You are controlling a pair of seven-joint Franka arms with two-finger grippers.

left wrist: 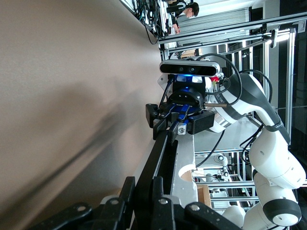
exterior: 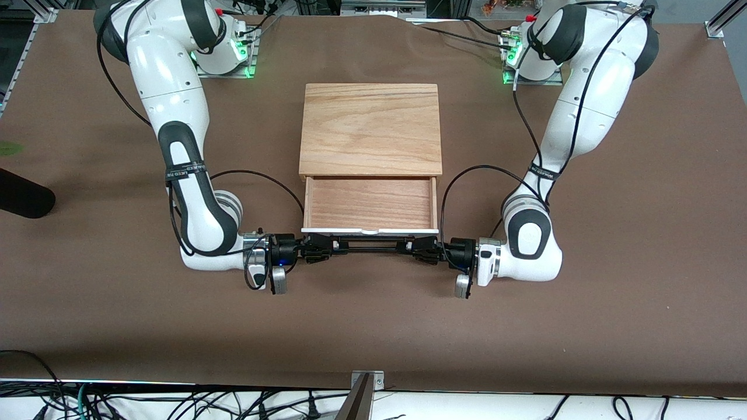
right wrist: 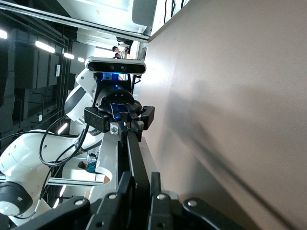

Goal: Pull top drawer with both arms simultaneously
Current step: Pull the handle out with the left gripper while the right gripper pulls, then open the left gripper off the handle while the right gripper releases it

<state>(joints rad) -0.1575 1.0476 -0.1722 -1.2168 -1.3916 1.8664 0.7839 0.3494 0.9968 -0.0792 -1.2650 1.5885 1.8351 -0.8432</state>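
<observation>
We saw the left hand (exterior: 421, 248) and right hand (exterior: 318, 248) clamped on the handle (exterior: 369, 248) of the half-open top drawer (exterior: 370, 204), mid-frame.

You've got a matt brown table (exterior: 87, 326), grained light-wood cabinet (exterior: 370, 128) and drawer (exterior: 370, 204) with smooth white front, thin black handle (exterior: 373, 246), and glossy white plastic arms (exterior: 175, 105).
</observation>
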